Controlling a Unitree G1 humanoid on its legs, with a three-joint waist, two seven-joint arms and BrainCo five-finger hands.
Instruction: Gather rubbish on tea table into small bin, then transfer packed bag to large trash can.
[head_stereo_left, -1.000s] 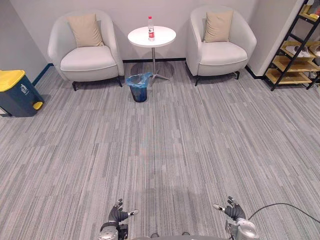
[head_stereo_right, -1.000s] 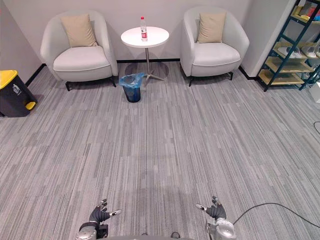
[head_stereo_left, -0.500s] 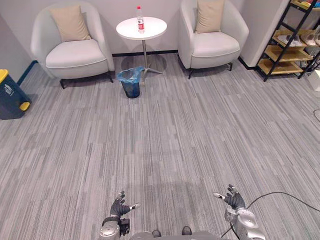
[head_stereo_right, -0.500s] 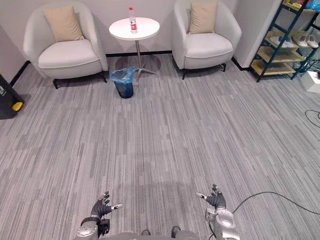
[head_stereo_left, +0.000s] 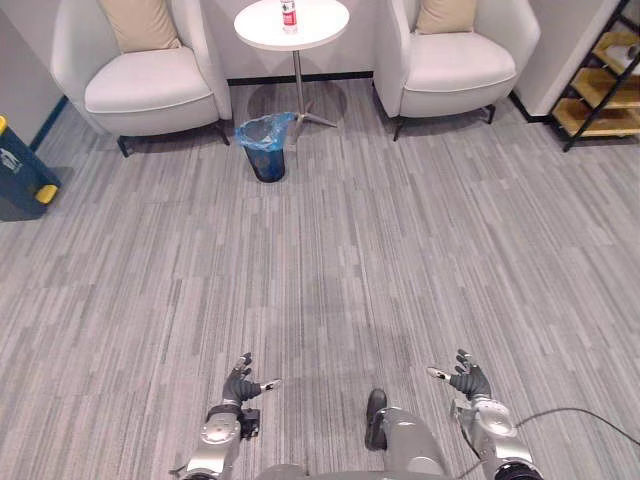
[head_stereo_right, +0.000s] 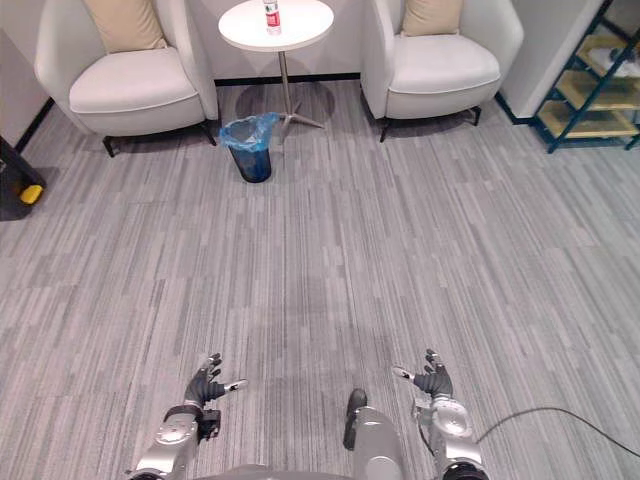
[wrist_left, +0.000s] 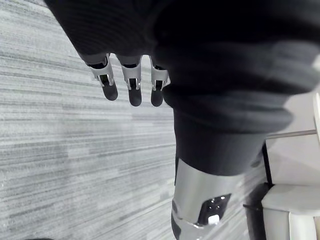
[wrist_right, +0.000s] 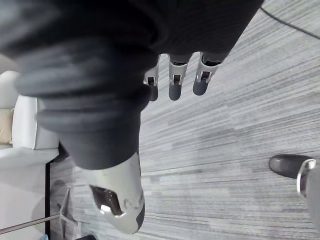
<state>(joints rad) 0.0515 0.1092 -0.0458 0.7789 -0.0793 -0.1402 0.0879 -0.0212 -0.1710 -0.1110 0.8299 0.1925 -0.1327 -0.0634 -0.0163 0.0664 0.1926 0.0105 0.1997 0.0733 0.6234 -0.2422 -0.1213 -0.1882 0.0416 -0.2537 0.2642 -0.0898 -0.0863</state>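
I have both hands low at the near edge of the head views, over grey carpet (head_stereo_left: 330, 280). The left hand (head_stereo_left: 241, 381) and the right hand (head_stereo_left: 468, 380) each show straight, spread fingers with the thumb out and nothing in either, and the wrist views agree, with the fingers extended above the floor. The tea table (head_stereo_left: 318, 25), round and white on a thin pedestal, stands far across the room between the left armchair (head_stereo_left: 140, 88) and the right armchair (head_stereo_left: 455, 68). A bottle (head_stereo_left: 289, 12) with a red label stands upright on it. The small bin (head_stereo_left: 267, 160), lined with a blue bag (head_stereo_left: 262, 130), sits on the carpet just in front of the table's foot, toward the left armchair. The large trash can (head_stereo_left: 20, 178) — dark with yellow parts — is by the left wall, well apart from the bin. A shelf (head_stereo_left: 600, 85) stands at the far right.
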